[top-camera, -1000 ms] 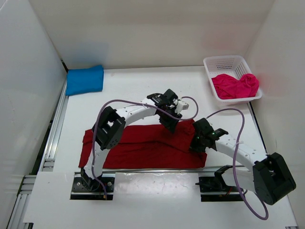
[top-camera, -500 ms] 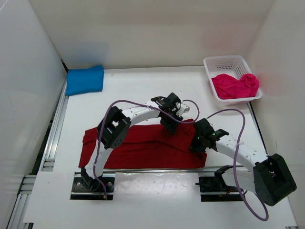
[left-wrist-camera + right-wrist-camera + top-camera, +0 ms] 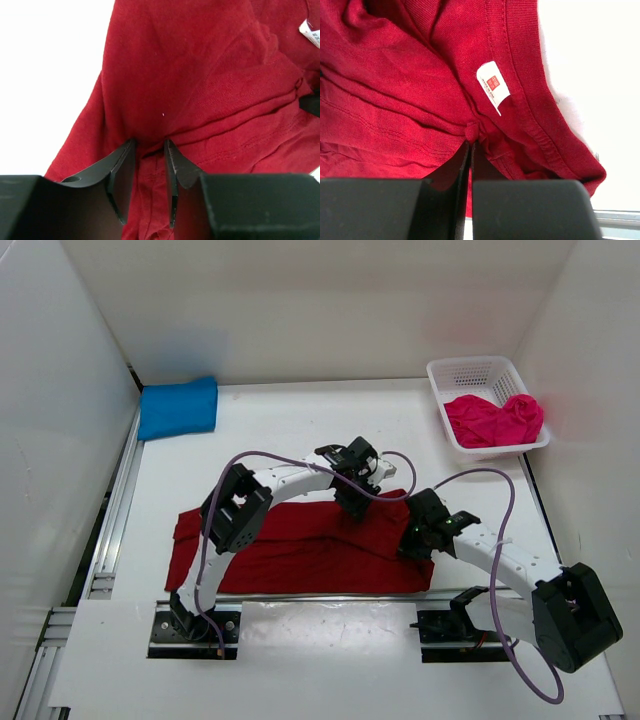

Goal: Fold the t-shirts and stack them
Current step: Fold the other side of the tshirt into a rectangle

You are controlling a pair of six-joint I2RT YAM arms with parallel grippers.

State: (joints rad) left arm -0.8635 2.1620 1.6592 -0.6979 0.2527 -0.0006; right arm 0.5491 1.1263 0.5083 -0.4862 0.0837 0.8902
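Item 1. Dark red short-sleeved cloth t-shirt: lay as a long, rumpled band running left to right across the white table, just beyond the arm bases. Its far edge was puckered toward the right end. It served as the reference for all entries below.

Item 2. Left gripper: sat on the shirt's far edge, right of its middle. In the left wrist view the fingers stood only narrowly apart, with a raised fold of the red cloth not yet pinched between them.

Item 3. Right gripper: sat on the shirt's right end, nearer than the left gripper. In the right wrist view the fingers were pressed almost together, nipping a small tuck of the red cloth at their tips.

Item 4. White sewn-in label: lay on the shirt beside the ribbed collar, just beyond the right gripper's tips.

Item 5. Bright blue cloth t-shirt: lay folded into a thick pad, well apart from the red shirt, beyond its left end at the far left corner.

Item 6. Bright pink-magenta cloth t-shirt: lay crumpled, well apart from the red shirt, beyond its right end.

Item 7. White plastic mesh basket: held the pink-magenta shirt.
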